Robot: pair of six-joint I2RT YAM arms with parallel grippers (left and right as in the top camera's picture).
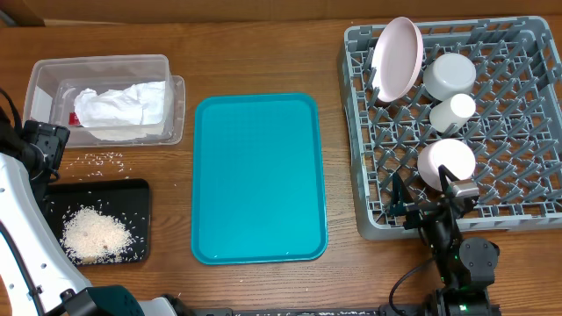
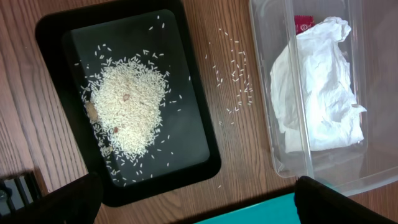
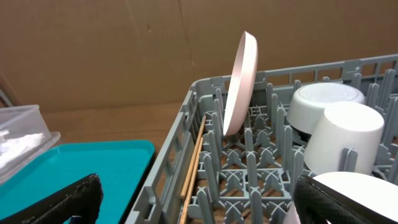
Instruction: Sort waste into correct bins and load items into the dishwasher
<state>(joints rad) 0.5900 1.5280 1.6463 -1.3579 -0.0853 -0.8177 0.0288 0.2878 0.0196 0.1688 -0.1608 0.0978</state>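
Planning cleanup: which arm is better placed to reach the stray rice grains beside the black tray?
Left. The left gripper hangs open above the stray grains and black tray; the right gripper is across the teal tray, at the dish rack.

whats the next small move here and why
Probably draw the left gripper and right gripper back to rest, both open and empty: napkin and red wrapper lie in the clear tub, plate, cups and chopsticks sit in the dish rack, and the teal tray holds nothing.
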